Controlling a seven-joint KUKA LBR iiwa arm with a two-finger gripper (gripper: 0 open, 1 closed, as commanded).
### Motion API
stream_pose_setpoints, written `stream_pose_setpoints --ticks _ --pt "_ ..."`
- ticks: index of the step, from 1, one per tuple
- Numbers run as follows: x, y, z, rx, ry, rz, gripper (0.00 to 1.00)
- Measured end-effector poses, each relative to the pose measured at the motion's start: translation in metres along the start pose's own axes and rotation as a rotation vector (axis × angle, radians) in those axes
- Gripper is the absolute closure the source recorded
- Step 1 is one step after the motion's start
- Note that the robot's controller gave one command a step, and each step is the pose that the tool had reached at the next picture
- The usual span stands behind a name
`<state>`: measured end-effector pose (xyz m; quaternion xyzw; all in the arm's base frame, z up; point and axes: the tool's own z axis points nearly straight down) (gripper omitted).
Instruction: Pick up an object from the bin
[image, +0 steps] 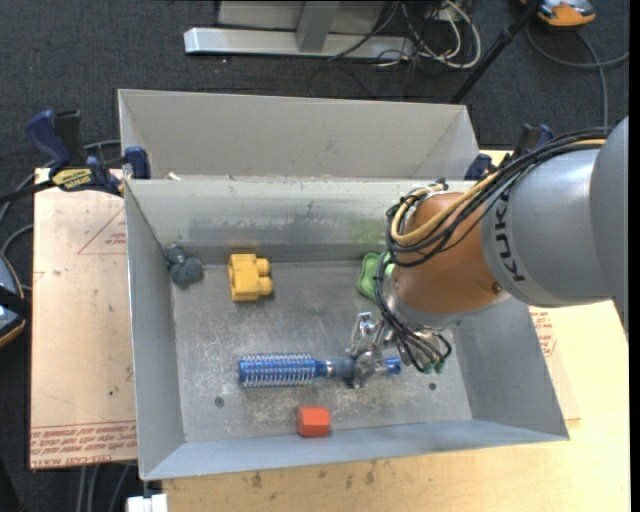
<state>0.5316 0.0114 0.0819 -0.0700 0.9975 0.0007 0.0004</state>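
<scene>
My gripper (362, 362) hangs low over the bin floor right of centre, its metal fingers down at the handle end of a blue hairbrush (285, 370). The brush lies flat, bristle head pointing left, handle running right under the fingertips. The fingers stand close on either side of the handle tip. A green thing (372, 274) sits just behind the gripper near the back wall, partly hidden by the orange cover.
A yellow block (248, 277) lies at the back left of the floor, a small grey-blue lump (184, 268) in the far left corner. A small red-orange cube (314, 421) rests near the front wall. The arm and its orange cover fill the bin's right side.
</scene>
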Motion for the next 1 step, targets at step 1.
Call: stream_pose_setpoints --ticks 1 --pt "-0.0063 0.0303 -0.1406 0.001 -0.007 -0.205 1.00"
